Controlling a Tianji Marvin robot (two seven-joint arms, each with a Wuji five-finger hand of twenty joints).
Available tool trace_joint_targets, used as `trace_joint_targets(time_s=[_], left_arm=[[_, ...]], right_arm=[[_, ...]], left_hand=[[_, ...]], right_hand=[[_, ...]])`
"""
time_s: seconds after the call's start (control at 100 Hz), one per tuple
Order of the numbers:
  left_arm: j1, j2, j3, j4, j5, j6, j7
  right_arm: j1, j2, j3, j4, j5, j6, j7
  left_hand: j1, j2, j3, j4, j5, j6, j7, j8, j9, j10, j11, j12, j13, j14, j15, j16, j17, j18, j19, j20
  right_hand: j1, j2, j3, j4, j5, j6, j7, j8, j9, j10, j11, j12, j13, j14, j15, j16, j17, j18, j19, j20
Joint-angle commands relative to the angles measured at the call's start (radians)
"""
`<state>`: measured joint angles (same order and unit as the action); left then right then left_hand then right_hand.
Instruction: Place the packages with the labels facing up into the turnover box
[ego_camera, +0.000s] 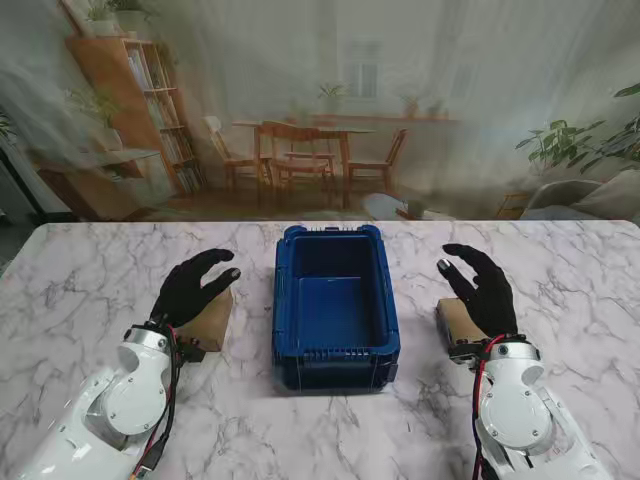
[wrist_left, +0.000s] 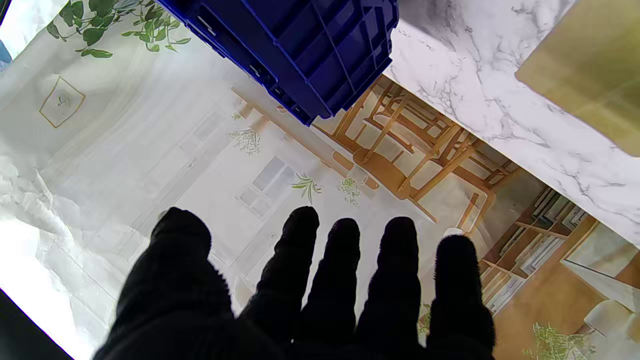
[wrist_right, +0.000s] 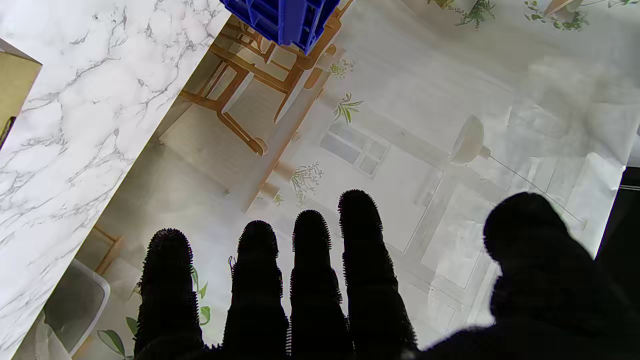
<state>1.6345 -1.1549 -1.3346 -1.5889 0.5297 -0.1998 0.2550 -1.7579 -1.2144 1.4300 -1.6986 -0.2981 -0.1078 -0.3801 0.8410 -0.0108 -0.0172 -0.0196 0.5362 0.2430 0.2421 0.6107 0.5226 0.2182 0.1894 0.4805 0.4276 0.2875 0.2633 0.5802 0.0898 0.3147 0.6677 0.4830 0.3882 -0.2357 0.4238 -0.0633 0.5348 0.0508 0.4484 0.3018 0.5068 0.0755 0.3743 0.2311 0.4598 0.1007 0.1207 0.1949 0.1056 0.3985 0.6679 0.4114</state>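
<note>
Left hand (ego_camera: 193, 285) spread and empty, hovering over a brown package (ego_camera: 212, 322) left of the turnover box (ego_camera: 337, 353). Right hand (ego_camera: 484, 286) likewise splayed, holding nothing, above a second brown package (ego_camera: 456, 320) on the box's right. Bare marble table (ego_camera: 90, 290) between each package and the box wall. Box blue, ribbed, nothing inside, centred. Packages plain cardboard; labels not discernible, tops mostly hidden by the hands.

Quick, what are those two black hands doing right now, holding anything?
Left hand: open, fingers spread, holding nothing, over a cardboard package.
Right hand: open, holding nothing, over another package.
</note>
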Motion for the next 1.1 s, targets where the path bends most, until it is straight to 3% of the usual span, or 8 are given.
trace_joint_targets(time_s=[0.0, 0.16, 0.34, 0.49, 0.64, 0.86, 0.95, 1.09], left_arm=[[0.005, 0.0, 0.005, -0.011, -0.005, -0.006, -0.015], [0.02, 0.005, 0.001, -0.025, 0.013, -0.021, -0.023], [0.016, 0.002, -0.002, -0.018, -0.004, -0.025, -0.021], [0.021, 0.001, -0.008, -0.02, -0.007, -0.031, -0.015], [0.03, 0.0, -0.016, -0.026, -0.005, -0.035, -0.012], [0.053, 0.0, -0.028, -0.048, 0.006, -0.037, -0.001], [0.061, 0.0, -0.032, -0.056, 0.013, -0.038, 0.004], [0.074, 0.0, -0.04, -0.067, 0.025, -0.038, 0.01]], right_arm=[[-0.012, -0.001, 0.001, -0.004, -0.008, -0.001, 0.0], [-0.032, 0.003, -0.001, -0.027, -0.033, -0.006, 0.004], [-0.051, 0.007, 0.006, -0.036, -0.109, 0.006, -0.022], [-0.078, 0.01, 0.018, -0.05, -0.193, 0.017, -0.062], [-0.107, 0.021, 0.031, -0.055, -0.304, 0.081, -0.081], [-0.124, 0.036, 0.045, -0.02, -0.394, 0.199, -0.063], [-0.119, 0.035, 0.039, -0.003, -0.405, 0.274, -0.063], [-0.103, 0.044, 0.02, 0.033, -0.457, 0.356, -0.042]], left_hand=[[0.02, 0.035, -0.015, 0.011, 0.021, -0.01, -0.005, -0.009, -0.001, -0.022, -0.005, -0.002, -0.001, -0.004, -0.001, 0.0, -0.016, 0.006, -0.021, 0.014], [0.017, 0.036, -0.015, 0.01, 0.022, -0.013, -0.004, -0.009, 0.003, -0.023, -0.006, -0.003, 0.004, -0.006, -0.001, -0.001, -0.012, 0.01, -0.019, 0.014], [0.019, 0.035, -0.014, 0.01, 0.022, -0.011, -0.005, -0.009, 0.001, -0.021, -0.006, -0.003, 0.001, -0.004, -0.002, -0.001, -0.015, 0.009, -0.02, 0.014], [0.02, 0.035, -0.014, 0.011, 0.022, -0.011, -0.005, -0.009, 0.001, -0.022, -0.007, -0.003, 0.0, -0.005, -0.001, -0.001, -0.015, 0.009, -0.02, 0.014], [0.021, 0.036, -0.013, 0.011, 0.022, -0.011, -0.005, -0.009, 0.001, -0.022, -0.007, -0.003, 0.0, -0.005, -0.002, -0.001, -0.016, 0.008, -0.021, 0.014], [0.019, 0.035, -0.014, 0.011, 0.022, -0.012, -0.005, -0.009, 0.002, -0.022, -0.007, -0.002, 0.002, -0.006, -0.001, -0.001, -0.015, 0.008, -0.02, 0.014], [0.02, 0.036, -0.014, 0.011, 0.021, -0.012, -0.005, -0.009, 0.002, -0.023, -0.006, -0.002, 0.002, -0.005, -0.001, -0.001, -0.015, 0.009, -0.021, 0.014], [0.019, 0.036, -0.014, 0.011, 0.022, -0.012, -0.005, -0.009, 0.002, -0.022, -0.006, -0.002, 0.002, -0.006, -0.001, -0.001, -0.015, 0.009, -0.021, 0.014]], right_hand=[[-0.001, -0.006, -0.005, 0.001, 0.011, -0.033, 0.006, 0.007, 0.016, -0.01, -0.013, -0.001, 0.01, -0.008, -0.045, -0.009, -0.003, -0.034, -0.018, 0.014], [-0.007, -0.006, -0.005, 0.0, 0.001, -0.043, 0.001, 0.005, 0.01, -0.011, -0.018, -0.003, 0.008, 0.011, -0.044, -0.006, -0.018, -0.031, -0.032, 0.014], [-0.031, -0.039, 0.003, -0.001, -0.056, -0.054, -0.004, 0.015, -0.048, 0.041, -0.016, -0.001, -0.015, 0.047, -0.042, 0.017, -0.043, -0.026, -0.071, 0.031], [-0.068, -0.075, 0.014, -0.008, -0.1, -0.052, -0.013, 0.022, -0.106, 0.054, -0.011, 0.001, -0.032, 0.044, -0.05, 0.031, -0.057, -0.023, -0.124, 0.055], [-0.165, -0.138, 0.08, -0.03, -0.215, -0.057, -0.033, 0.037, -0.213, 0.054, -0.001, -0.003, -0.064, 0.069, -0.067, 0.031, -0.047, -0.021, -0.185, 0.116], [-0.243, -0.224, 0.139, -0.055, -0.325, -0.046, -0.069, 0.041, -0.287, 0.053, -0.002, -0.009, -0.105, 0.059, -0.079, 0.026, -0.059, -0.031, -0.223, 0.15], [-0.292, -0.272, 0.205, -0.075, -0.313, -0.039, -0.075, 0.05, -0.333, 0.067, -0.032, -0.029, -0.123, 0.122, -0.096, 0.005, -0.05, -0.024, -0.246, 0.161], [-0.359, -0.327, 0.288, -0.097, -0.383, -0.049, -0.107, 0.055, -0.338, 0.06, -0.118, -0.07, -0.141, 0.144, -0.1, -0.02, -0.054, -0.007, -0.279, 0.152]])
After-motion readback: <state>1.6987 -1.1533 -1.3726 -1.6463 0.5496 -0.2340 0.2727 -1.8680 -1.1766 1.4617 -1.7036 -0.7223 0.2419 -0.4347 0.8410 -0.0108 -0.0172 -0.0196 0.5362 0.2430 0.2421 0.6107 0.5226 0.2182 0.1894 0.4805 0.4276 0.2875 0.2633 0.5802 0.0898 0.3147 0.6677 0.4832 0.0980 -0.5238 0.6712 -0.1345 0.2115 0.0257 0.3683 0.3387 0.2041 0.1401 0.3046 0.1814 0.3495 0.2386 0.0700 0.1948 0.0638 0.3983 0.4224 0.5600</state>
